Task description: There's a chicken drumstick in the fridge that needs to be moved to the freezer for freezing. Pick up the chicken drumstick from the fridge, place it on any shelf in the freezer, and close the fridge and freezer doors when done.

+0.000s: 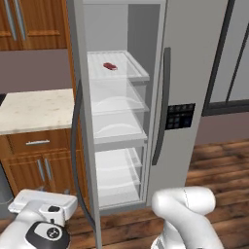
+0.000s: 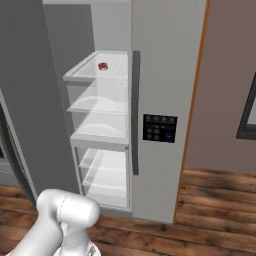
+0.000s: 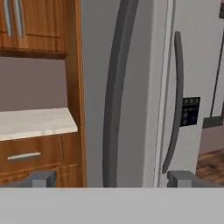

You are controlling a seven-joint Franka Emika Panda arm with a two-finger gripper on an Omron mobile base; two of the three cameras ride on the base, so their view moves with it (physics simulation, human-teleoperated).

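Lying small, dark red on top shelf [image 1: 131, 73]: chicken drumstick [image 1: 110, 66]; claw [image 3: 112, 178] spread wide, empty

Wooden cabinets [image 1: 34, 22]; pale countertop [image 1: 34, 109]; plank floor [image 2: 215, 215].

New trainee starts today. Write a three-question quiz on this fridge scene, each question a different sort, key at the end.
1. True or false: the left door stands open.
2. The small red item lies on which shelf: A top, B middle, C bottom?
3. Fill in: the control panel sits on the ___ door.
Note: the hand faces the open door's outer face.
Key: 1 true; 2 A; 3 closed.
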